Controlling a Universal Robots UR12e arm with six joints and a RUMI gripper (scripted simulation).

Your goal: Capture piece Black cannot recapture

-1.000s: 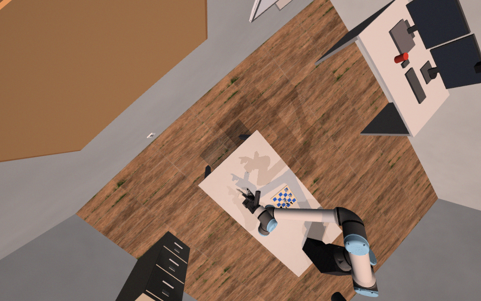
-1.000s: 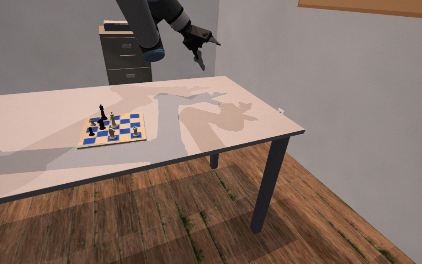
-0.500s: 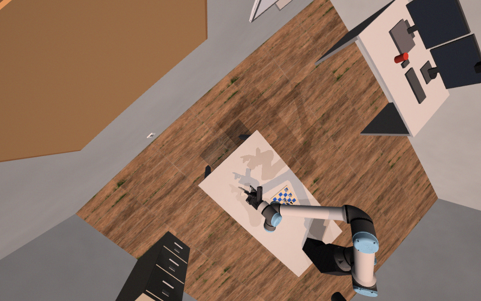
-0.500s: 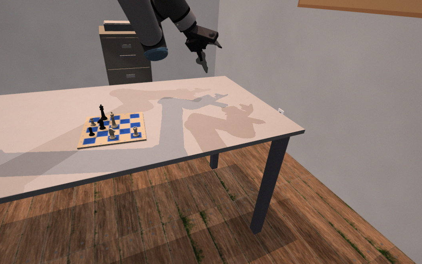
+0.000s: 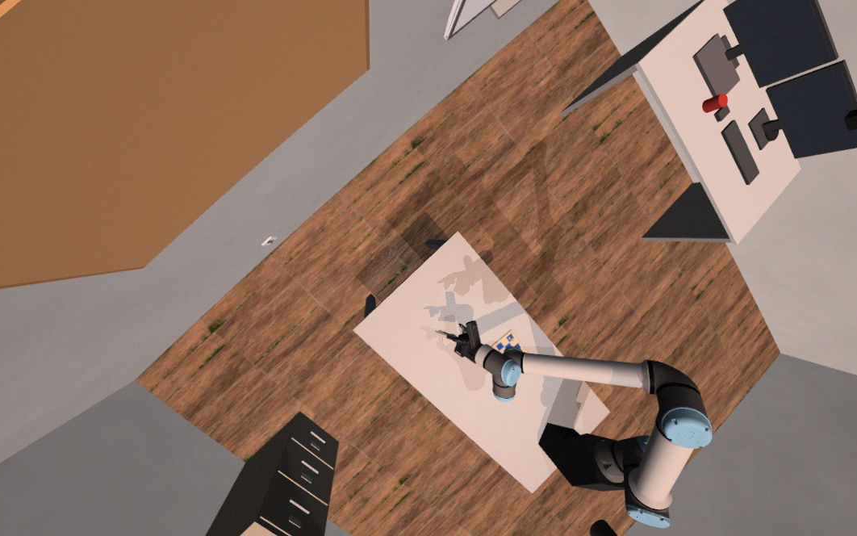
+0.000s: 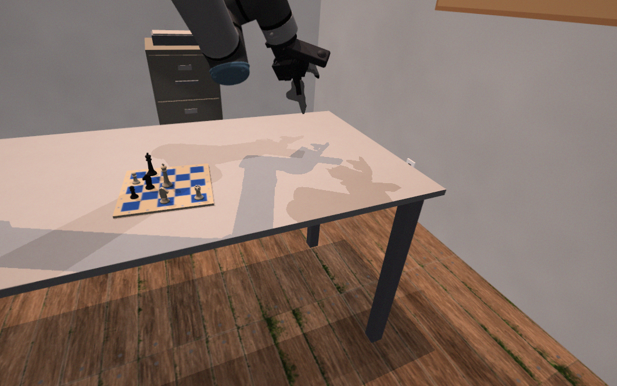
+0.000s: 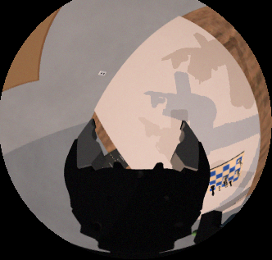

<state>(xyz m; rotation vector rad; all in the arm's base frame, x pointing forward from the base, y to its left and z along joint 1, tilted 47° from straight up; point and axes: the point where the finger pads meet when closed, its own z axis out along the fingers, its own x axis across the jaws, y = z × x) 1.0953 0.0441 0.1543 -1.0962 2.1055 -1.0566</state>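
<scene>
A small blue and tan chessboard (image 6: 157,208) (image 5: 516,338) (image 7: 229,171) lies on the white table (image 6: 301,143) (image 5: 418,399). On it stand a black king (image 6: 149,164), a second black piece (image 6: 148,181), a black pawn (image 6: 132,192), a white pawn (image 6: 135,178), a tall white piece (image 6: 165,176), a white knight (image 6: 163,195) and a white rook (image 6: 198,191), all upright. My gripper (image 6: 300,98) (image 5: 448,335) (image 7: 138,120) is open and empty. It hangs high over the table's far side, well to the right of the board.
A dark filing cabinet (image 6: 183,81) (image 5: 285,479) stands behind the table. A second desk with monitors (image 5: 737,99) stands far across the room. The table's right edge (image 6: 416,172) is near the wall. The arm's base (image 5: 584,459) sits at the table's end.
</scene>
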